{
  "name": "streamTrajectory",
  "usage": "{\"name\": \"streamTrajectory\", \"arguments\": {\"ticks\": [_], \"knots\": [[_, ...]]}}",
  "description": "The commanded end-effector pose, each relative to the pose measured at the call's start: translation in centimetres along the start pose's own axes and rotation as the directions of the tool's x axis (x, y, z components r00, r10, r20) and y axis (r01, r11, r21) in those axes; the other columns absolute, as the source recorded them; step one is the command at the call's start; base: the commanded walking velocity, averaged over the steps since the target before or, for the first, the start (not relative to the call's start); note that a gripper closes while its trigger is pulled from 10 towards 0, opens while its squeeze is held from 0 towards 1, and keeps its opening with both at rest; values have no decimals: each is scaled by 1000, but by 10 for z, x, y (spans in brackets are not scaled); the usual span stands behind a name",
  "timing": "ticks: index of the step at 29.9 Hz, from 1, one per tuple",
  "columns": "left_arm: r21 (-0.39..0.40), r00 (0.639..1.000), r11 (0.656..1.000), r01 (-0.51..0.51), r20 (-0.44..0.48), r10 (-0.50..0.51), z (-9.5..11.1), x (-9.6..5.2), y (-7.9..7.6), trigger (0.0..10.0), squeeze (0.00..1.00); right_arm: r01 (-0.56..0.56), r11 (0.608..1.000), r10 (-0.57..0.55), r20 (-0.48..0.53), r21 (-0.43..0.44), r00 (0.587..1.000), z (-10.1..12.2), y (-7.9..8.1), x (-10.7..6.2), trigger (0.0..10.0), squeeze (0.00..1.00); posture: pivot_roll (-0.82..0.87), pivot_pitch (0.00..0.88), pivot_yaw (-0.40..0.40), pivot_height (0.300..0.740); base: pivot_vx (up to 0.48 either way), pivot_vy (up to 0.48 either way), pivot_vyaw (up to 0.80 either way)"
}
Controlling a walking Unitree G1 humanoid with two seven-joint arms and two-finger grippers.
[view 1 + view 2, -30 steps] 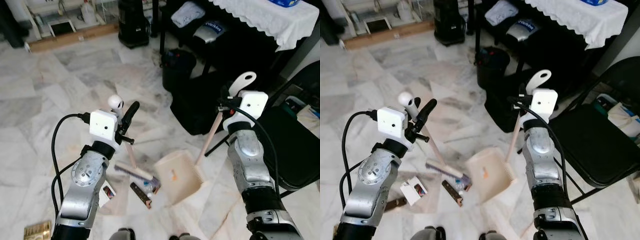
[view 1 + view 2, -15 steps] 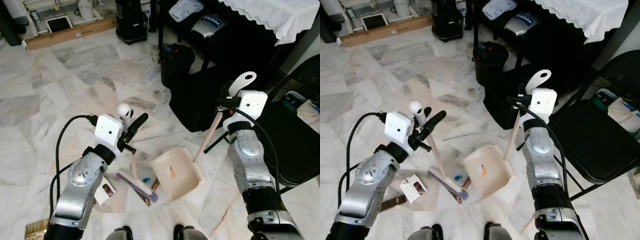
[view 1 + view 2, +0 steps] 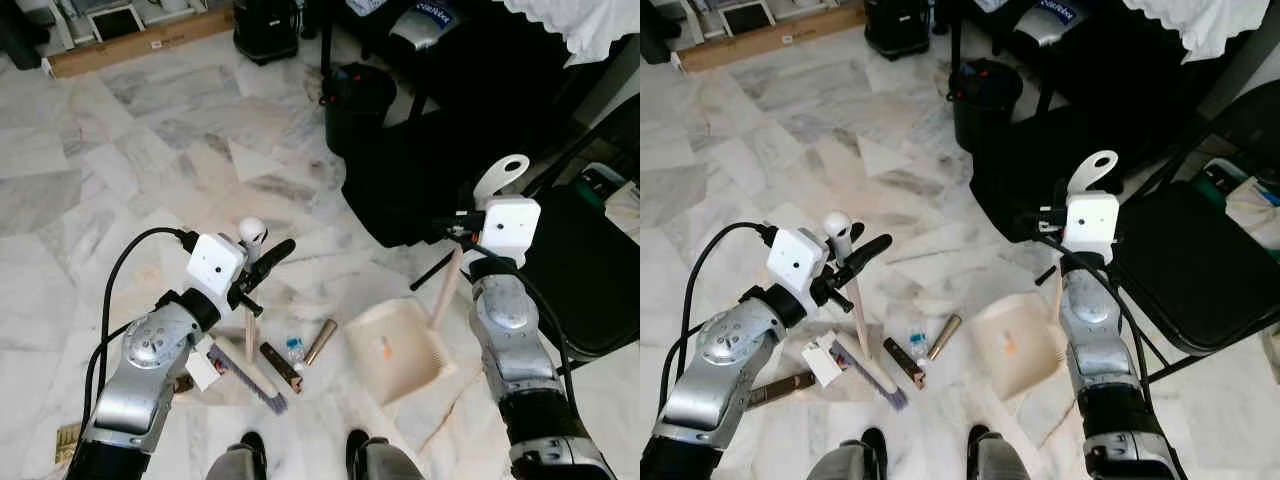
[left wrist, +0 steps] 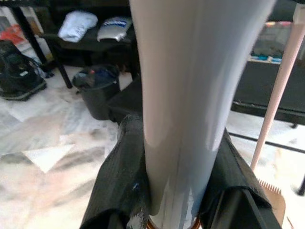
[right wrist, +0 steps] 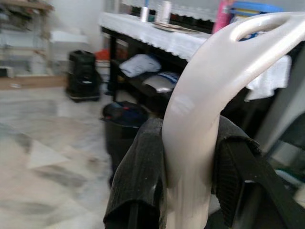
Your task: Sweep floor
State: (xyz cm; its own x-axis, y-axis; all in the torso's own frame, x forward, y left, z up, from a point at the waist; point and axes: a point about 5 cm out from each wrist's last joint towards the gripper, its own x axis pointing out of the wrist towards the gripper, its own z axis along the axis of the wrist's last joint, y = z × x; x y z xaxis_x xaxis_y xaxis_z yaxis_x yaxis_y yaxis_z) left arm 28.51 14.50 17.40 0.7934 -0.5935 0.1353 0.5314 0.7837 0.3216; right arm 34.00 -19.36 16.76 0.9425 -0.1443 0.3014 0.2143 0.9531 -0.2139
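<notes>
Broom (image 3: 250, 335), white-knobbed, bristles floorward.

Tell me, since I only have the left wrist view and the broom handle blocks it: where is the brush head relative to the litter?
Observer: The brush head of the broom rests on the floor just left of a dark bar, a small bottle and a brown tube.
Operator: And the dustpan?
Observer: The dustpan sits on the floor to the right of that litter, apart from it, its handle in the right gripper.
Operator: Anything on the brush's other side?
Observer: A white card lies there.
</notes>
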Motion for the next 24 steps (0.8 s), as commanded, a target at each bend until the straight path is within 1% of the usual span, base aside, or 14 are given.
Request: {"name": "streamTrajectory", "arguments": {"ticks": [1,8,11,14,18,21,24], "knots": [[7,999,999,38,14,-38,5,-3,-5,10000,0,43,999,-43,59,-9,997,9,-8,-2,10000,0,1,380,-13,740,0,0,0],[22,997,997,72,9,-73,9,-8,-2,10000,0,31,999,-30,51,-18,998,3,-3,-8,10000,0,24,428,-2,740,0,0,0],[46,996,995,89,8,-90,11,-5,4,10000,0,39,999,-38,56,-15,998,2,-1,-9,10000,0,30,445,7,740,0,0,0],[57,995,994,96,9,-96,11,-3,7,10000,0,46,999,-45,64,-16,997,2,0,-9,10000,0,30,447,7,740,0,0,0],[74,997,995,68,40,-71,20,2,13,10000,0,83,996,-80,99,-20,992,9,-2,-4,10000,0,33,456,11,740,0,0,0],[74,996,995,65,53,-69,24,2,13,10000,0,94,995,-91,133,-22,987,16,-3,2,10000,0,37,463,12,740,0,0,0],[73,996,995,68,53,-72,23,1,12,10000,0,102,995,-99,147,-14,984,19,-3,6,10000,0,36,464,13,740,0,0,0]]}}
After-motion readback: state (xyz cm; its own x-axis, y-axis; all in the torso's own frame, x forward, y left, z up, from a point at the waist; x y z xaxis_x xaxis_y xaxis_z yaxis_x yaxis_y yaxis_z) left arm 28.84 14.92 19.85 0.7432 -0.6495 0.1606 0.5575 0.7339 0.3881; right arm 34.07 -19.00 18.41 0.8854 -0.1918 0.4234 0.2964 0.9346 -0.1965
